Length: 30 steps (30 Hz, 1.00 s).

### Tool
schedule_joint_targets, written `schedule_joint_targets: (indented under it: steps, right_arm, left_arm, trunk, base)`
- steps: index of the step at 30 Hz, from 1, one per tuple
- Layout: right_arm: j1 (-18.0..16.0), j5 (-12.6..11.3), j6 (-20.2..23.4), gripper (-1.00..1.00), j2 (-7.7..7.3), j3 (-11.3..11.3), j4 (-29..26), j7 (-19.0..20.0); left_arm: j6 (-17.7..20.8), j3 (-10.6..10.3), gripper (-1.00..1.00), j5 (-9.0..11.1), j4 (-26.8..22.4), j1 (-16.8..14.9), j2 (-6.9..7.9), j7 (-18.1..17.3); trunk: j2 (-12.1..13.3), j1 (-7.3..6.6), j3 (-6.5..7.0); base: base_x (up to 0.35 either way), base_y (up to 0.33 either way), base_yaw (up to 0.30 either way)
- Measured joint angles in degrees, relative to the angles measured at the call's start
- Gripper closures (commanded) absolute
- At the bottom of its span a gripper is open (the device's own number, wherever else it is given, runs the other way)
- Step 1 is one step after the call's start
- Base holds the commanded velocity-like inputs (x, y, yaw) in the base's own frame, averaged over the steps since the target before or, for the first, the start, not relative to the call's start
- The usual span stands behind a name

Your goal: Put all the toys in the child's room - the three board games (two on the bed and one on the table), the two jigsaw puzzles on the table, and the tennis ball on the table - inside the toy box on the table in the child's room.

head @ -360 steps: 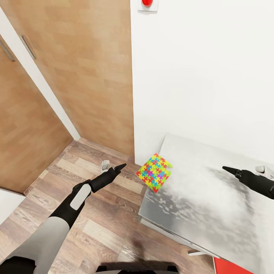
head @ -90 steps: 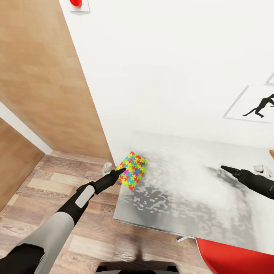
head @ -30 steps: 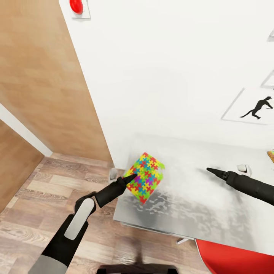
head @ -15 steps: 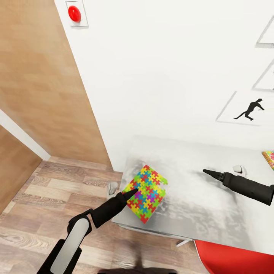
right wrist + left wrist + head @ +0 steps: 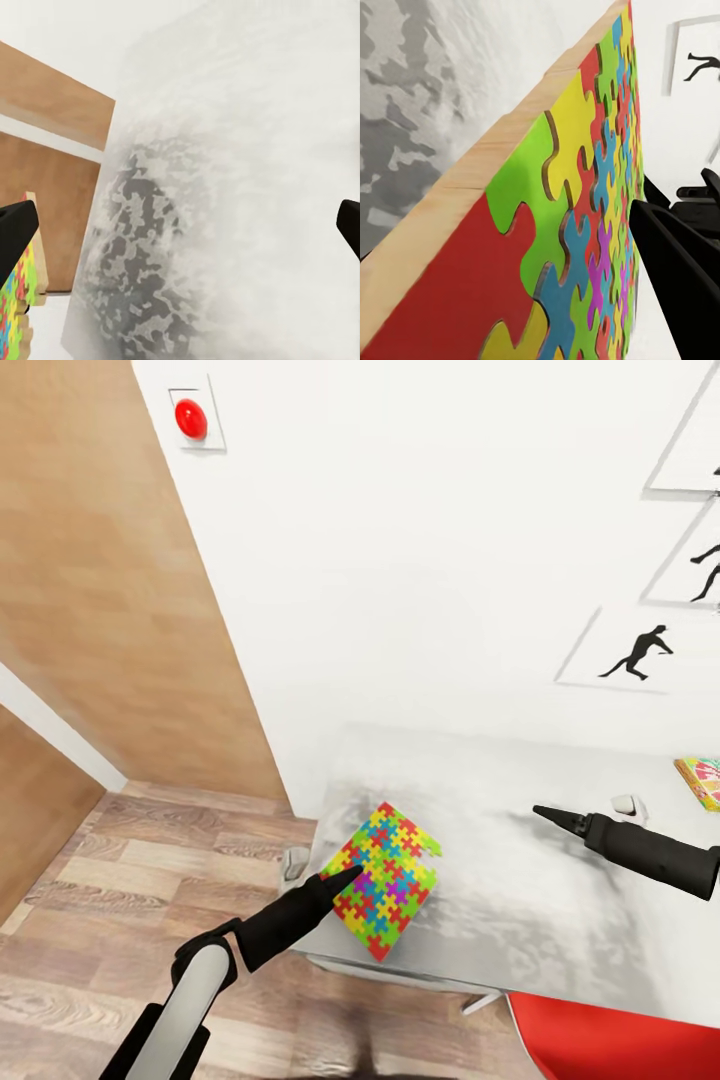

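Note:
A jigsaw puzzle [image 5: 386, 880], a flat sheet of yellow, green, blue, red and purple pieces, hangs tilted over the front left corner of the table [image 5: 520, 880]. My left gripper [image 5: 345, 876] is shut on its near edge. In the left wrist view the puzzle [image 5: 577, 225] stands edge-on, showing its wooden rim, with one dark finger [image 5: 675, 285] against its face. My right gripper [image 5: 548, 816] hovers over the middle of the table, pointing left, with nothing in it. Its fingers [image 5: 15, 240] sit far apart at the picture's sides. The toy box and tennis ball are out of view.
A colourful flat thing [image 5: 702, 780] lies at the table's far right edge. White wall with black silhouette pictures [image 5: 636, 653] rises behind the table. A red round seat [image 5: 620, 1040] is at the front right. Wooden door panels [image 5: 100, 610] and plank floor [image 5: 120, 880] are to the left.
The head camera has tilted up and the robot has turned right along the table. The left gripper has kept its hold, bringing the puzzle slightly lower over the table's corner. The right arm has barely moved.

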Motion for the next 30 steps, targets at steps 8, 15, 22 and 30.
schedule_joint_targets:
  steps: [8, 15, 22, 30]
  right_arm:
    - [0.0, 0.0, 0.0, -1.00, 0.02, 0.0, 0.0, 0.0]
    - [0.0, 0.0, 0.0, -1.00, 0.04, 0.1, 0.0, 0.0]
    - [0.0, 0.0, 0.0, -1.00, 0.10, 0.2, 0.0, 0.0]
    - [0.0, 0.0, 0.0, -1.00, 0.14, 1.2, 0.0, 0.0]
  left_arm:
    - [-0.5, 0.5, 1.00, 0.0, -0.3, 1.1, 0.19, -0.2]
    - [-0.7, 0.7, 1.00, -0.1, -0.4, 1.7, 0.23, -0.8]
    - [-0.8, 0.8, 1.00, -0.1, -0.4, 2.5, 0.24, -1.1]
    - [-0.8, 0.9, 1.00, -0.1, -0.4, 2.9, 0.22, -1.2]
  trunk:
    - [0.0, 0.00, 0.74]
    - [0.0, 0.00, 1.38]
    - [0.0, 0.00, 2.02]
    - [0.0, 0.00, 2.76]
  base:
    - [0.000, 0.000, -0.062]
    - [0.000, 0.000, -0.062]
    - [0.000, 0.000, -0.062]
    - [0.000, 0.000, -0.062]
